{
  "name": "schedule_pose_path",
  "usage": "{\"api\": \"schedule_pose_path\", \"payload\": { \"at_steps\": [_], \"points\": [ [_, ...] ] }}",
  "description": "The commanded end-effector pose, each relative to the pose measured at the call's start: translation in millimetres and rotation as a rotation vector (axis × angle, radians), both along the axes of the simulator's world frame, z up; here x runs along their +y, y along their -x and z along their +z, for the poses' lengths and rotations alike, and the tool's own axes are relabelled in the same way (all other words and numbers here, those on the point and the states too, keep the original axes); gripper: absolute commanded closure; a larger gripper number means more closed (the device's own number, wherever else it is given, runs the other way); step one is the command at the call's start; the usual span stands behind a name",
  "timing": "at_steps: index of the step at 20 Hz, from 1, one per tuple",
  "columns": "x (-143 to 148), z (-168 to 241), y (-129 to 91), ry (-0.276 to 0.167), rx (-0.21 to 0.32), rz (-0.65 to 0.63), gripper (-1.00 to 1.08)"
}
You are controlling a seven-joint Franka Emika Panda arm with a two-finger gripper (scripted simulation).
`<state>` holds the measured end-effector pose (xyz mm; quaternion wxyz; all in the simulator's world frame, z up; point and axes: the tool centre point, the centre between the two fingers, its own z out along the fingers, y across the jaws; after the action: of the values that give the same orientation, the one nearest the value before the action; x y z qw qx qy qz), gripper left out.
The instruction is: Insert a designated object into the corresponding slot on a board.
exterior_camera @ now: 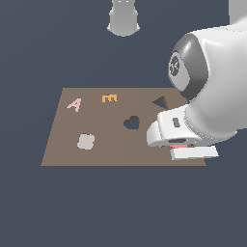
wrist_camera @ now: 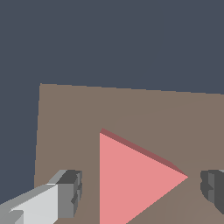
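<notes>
Flat dark slate-blue ground (exterior_camera: pixel 120 207) filling the frame, no walls or furniture visible. Even, shadowless light. Pale grey cylindrical mount (exterior_camera: pixel 124 19) at top centre of the exterior view.

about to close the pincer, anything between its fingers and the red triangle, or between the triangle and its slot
Nothing visible. In the wrist view the triangle lies flat on the board between the open pincer fingers, with bare board on both sides. In the exterior view only bare board shows near the slot, though the arm hides part.
</notes>
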<state>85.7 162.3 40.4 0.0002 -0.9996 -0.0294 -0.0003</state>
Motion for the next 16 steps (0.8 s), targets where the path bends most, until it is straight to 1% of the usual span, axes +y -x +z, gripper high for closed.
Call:
{"api": "schedule_pose_path", "payload": {
  "at_steps": [1, 4, 5, 16],
  "points": [
    [0.3, -7.5, 0.0, 0.0, 0.001, 0.0, -0.92],
    [0.4, -10.6, -0.2, 0.0, 0.001, 0.0, -0.92],
    [0.4, -10.6, -0.2, 0.0, 0.001, 0.0, 1.08],
    [1.6, -9.5, 0.0, 0.0, 0.001, 0.002, 1.08]
  ]
}}
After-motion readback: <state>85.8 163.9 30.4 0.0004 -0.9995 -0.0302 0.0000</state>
